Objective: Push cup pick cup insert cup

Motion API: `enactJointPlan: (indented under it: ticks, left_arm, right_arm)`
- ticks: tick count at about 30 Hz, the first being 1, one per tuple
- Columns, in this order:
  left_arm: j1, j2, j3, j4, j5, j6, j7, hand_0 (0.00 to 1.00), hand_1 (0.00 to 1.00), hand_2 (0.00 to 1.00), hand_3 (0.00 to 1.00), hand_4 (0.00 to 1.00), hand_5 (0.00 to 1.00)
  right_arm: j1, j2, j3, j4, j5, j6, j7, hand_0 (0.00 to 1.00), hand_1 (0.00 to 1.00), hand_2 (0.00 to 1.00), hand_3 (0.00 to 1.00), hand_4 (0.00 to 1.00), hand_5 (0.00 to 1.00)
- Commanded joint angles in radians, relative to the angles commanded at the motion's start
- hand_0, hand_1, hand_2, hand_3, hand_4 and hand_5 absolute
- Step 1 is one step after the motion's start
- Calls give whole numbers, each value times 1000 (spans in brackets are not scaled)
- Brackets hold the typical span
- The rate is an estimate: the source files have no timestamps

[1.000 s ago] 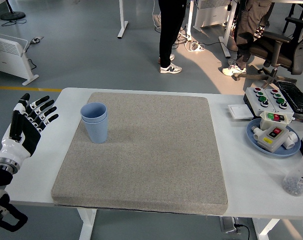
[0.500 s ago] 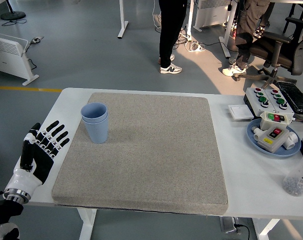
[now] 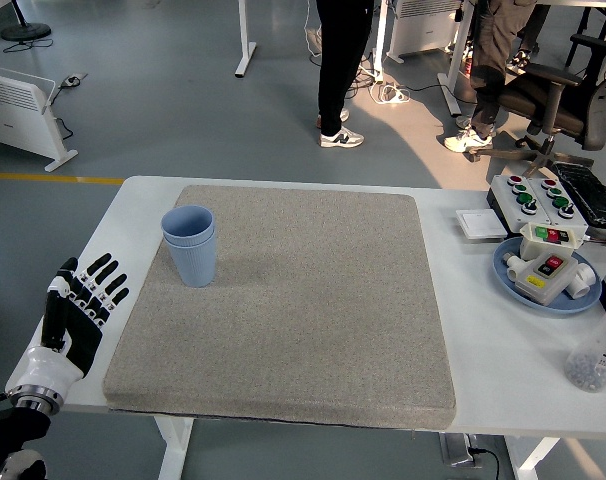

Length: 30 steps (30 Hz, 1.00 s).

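In the head view, the blue cup (image 3: 190, 245), one nested inside another, stands upright near the far left edge of the grey mat (image 3: 313, 300). The left hand (image 3: 75, 318) hovers at the table's (image 3: 488, 330) left edge, fingers spread, holding nothing. The mat's middle is free.

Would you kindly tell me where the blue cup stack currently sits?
In the head view, the blue cup stack stands upright on the grey mat's far-left part, apart from the left hand at the table's left edge.

Bright, even indoor light, sharp focus; sun patch on floor (image 3: 423, 100) at top, soft shadows.
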Motion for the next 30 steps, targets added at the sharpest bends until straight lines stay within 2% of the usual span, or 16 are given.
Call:
enactJointPlan:
  ticks: [19,30]
  left_arm:
    - [-1,-10,-6,25,2,-2,1,884,889,906,829,589,998]
    - [-4,-22,-17,36,0,-23,6,879,887,900,826,589,998]
  right_arm:
    - [-1,-2,-2,0,2,3,0,531,549,503,543,89,931]
    - [0,-1,0,0,2,1,0,531,549,503,543,88,931]
